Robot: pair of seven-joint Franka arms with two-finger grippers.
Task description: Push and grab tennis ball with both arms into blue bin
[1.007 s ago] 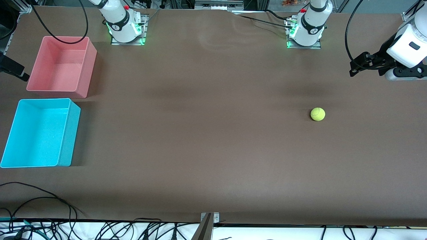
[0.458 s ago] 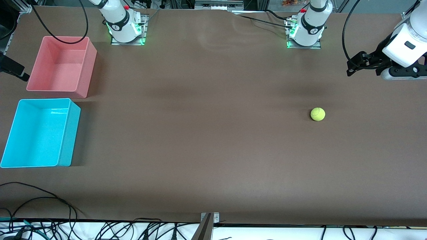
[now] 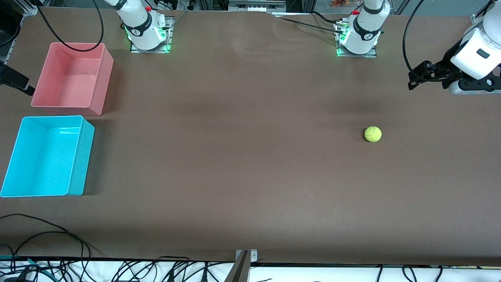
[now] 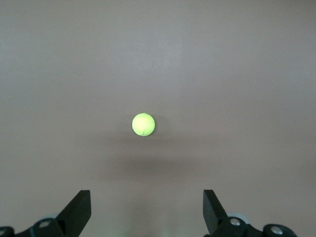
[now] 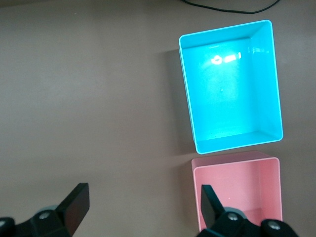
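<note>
The tennis ball [image 3: 372,134] lies on the brown table toward the left arm's end; it also shows in the left wrist view [image 4: 143,124]. My left gripper [image 3: 415,78] hangs in the air over that end of the table, apart from the ball, open and empty [image 4: 146,202]. The blue bin [image 3: 47,156] stands empty at the right arm's end. My right gripper [image 5: 143,197] is open and empty, high over the table beside the pink bin. In the front view only a black part of it [image 3: 15,83] shows at the edge.
A pink bin [image 3: 72,74] stands empty beside the blue bin, farther from the front camera, also in the right wrist view [image 5: 237,192]. Cables [image 3: 47,235] lie along the table's front edge. Both arm bases [image 3: 146,31] [image 3: 358,35] stand at the back.
My left gripper has shifted slightly in the air. The ball and both bins have not moved.
</note>
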